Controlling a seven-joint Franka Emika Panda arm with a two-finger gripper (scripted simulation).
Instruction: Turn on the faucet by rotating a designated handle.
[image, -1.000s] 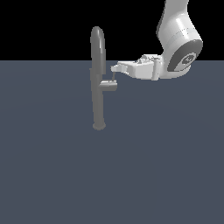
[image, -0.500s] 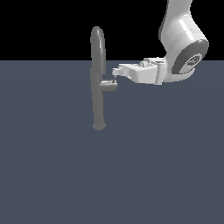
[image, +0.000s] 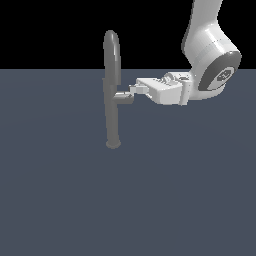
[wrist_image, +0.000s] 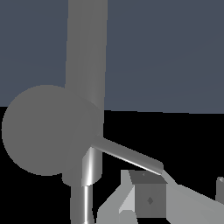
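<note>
Grey floor (image: 60, 200) | faucet (image: 112, 100) upright | handle (image: 123, 98) horizontal toward end effector (image: 134, 90) | jaw state unclear

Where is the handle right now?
In the exterior view the handle sticks out of the faucet toward the view's right, midway up, with the gripper at its tip.

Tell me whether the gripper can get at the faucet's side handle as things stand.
Probably yes. The gripper is already level with the handle at its outer end, with nothing between them. The wrist view shows a fingertip by the lever rod, though contact isn't certain.
</note>
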